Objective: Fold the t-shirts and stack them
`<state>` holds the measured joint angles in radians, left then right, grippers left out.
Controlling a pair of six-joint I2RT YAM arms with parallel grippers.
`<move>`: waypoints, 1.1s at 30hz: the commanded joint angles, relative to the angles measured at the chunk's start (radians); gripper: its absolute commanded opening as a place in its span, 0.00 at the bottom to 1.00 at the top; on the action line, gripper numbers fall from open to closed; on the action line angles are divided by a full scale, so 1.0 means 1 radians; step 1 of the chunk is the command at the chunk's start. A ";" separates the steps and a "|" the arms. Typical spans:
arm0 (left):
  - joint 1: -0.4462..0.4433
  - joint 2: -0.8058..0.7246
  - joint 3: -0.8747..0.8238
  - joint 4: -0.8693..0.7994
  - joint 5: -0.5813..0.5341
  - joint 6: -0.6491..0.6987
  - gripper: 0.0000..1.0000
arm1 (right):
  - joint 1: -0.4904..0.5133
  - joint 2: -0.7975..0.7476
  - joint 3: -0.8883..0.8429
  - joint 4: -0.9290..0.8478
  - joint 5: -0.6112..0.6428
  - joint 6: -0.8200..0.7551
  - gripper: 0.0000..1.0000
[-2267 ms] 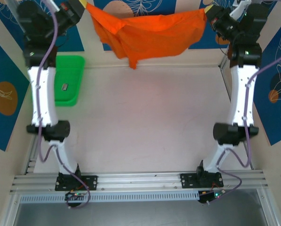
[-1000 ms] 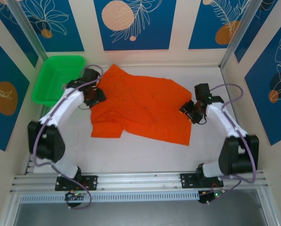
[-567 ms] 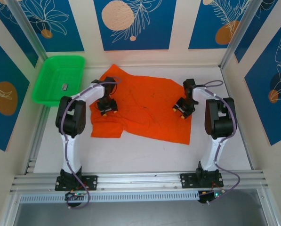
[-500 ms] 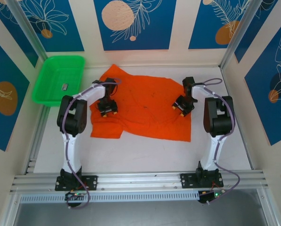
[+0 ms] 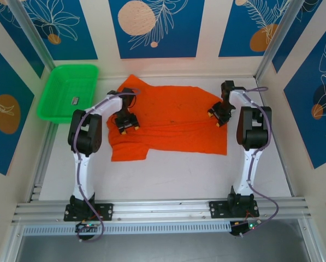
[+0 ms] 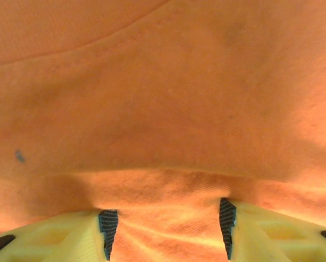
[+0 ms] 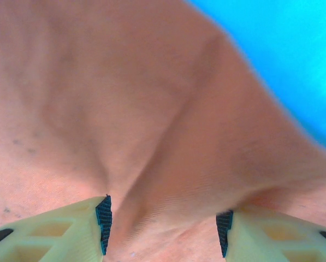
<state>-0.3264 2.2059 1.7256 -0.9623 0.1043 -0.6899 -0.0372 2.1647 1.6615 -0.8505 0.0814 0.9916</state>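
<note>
Orange t-shirt [image 5: 173, 123], spread flat on the far half of the desk [image 5: 168, 174], long axis left to right. You see its sleeves toward the left edge and its straight hem toward the right. Your left gripper [image 5: 128, 123] rests on the sleeve end and your right gripper [image 5: 218, 115] at the hem, both with jaws apart and cloth rucked between. The green tray [image 5: 47, 103] sits at the far left corner.

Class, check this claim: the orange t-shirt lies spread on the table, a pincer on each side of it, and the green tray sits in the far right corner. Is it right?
Not quite: the green tray sits in the far left corner, as the top external view shows. The orange t-shirt lies spread on the table, with the left pincer and right pincer on its sides.
</note>
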 commanded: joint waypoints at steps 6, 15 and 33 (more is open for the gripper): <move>0.033 0.022 0.043 0.041 0.104 -0.081 0.61 | -0.060 -0.028 0.037 -0.002 -0.038 -0.035 0.67; 0.087 -0.268 -0.100 -0.026 -0.009 -0.110 0.86 | -0.052 -0.382 -0.213 0.026 -0.060 -0.149 0.73; 0.187 -0.680 -0.805 0.193 0.202 -0.069 0.56 | -0.184 -0.826 -0.945 0.169 -0.203 -0.196 0.51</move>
<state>-0.1547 1.5604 0.9569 -0.8131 0.2737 -0.7776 -0.2058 1.3270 0.7284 -0.7284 -0.0788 0.8207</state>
